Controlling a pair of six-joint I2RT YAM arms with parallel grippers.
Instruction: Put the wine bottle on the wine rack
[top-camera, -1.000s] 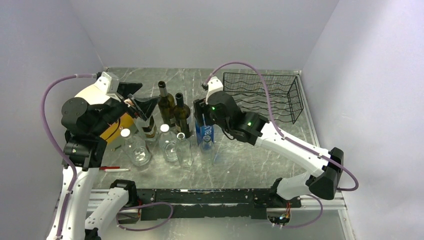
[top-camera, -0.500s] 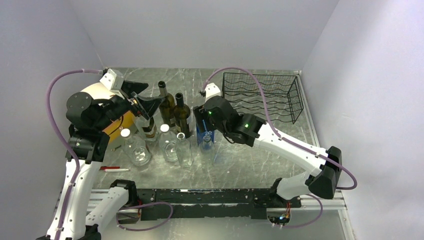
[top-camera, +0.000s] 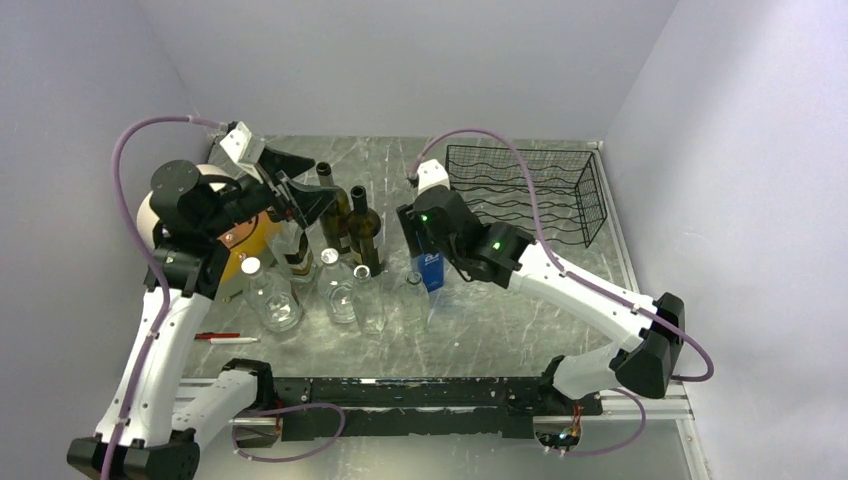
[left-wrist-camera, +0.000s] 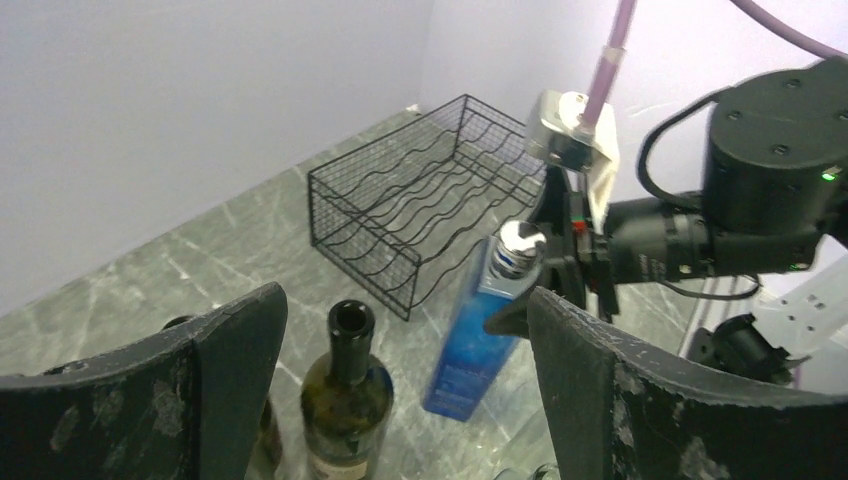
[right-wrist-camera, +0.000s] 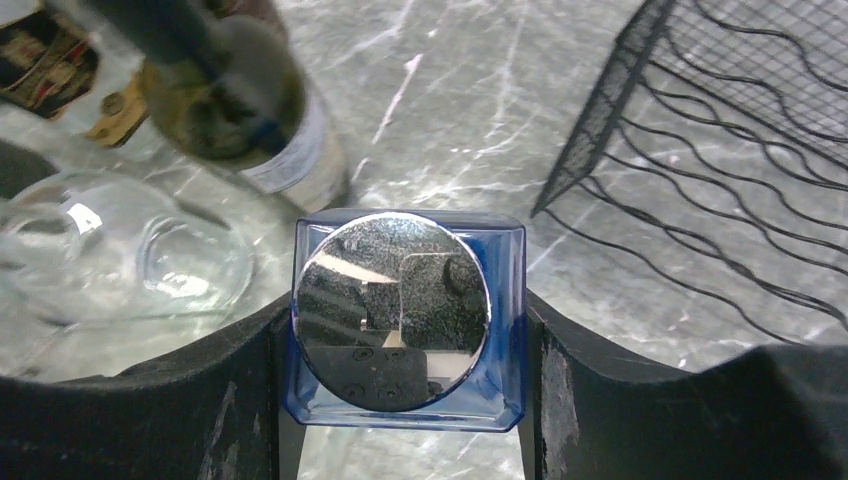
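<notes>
My right gripper (top-camera: 422, 230) is shut on the top of a blue square bottle (top-camera: 432, 270) with a silver cap (right-wrist-camera: 392, 310). It holds the bottle tilted, just left of the wine rack (top-camera: 520, 190). The black wire rack also shows in the right wrist view (right-wrist-camera: 740, 150) and the left wrist view (left-wrist-camera: 420, 205). My left gripper (top-camera: 305, 195) is open and empty. It hovers above two dark green wine bottles (top-camera: 335, 210), one of which shows between its fingers (left-wrist-camera: 345, 390). The blue bottle shows in the left wrist view too (left-wrist-camera: 470, 340).
Several clear glass bottles (top-camera: 340, 290) stand in front of the green ones, with a brown-labelled bottle (top-camera: 297, 255) to their left. A red pen (top-camera: 225, 337) lies near the front left. The enclosure walls stand close behind and beside the rack.
My right gripper has shifted the blue bottle a little right and tilted it, away from the clear bottles. My left arm has shifted slightly toward the back right.
</notes>
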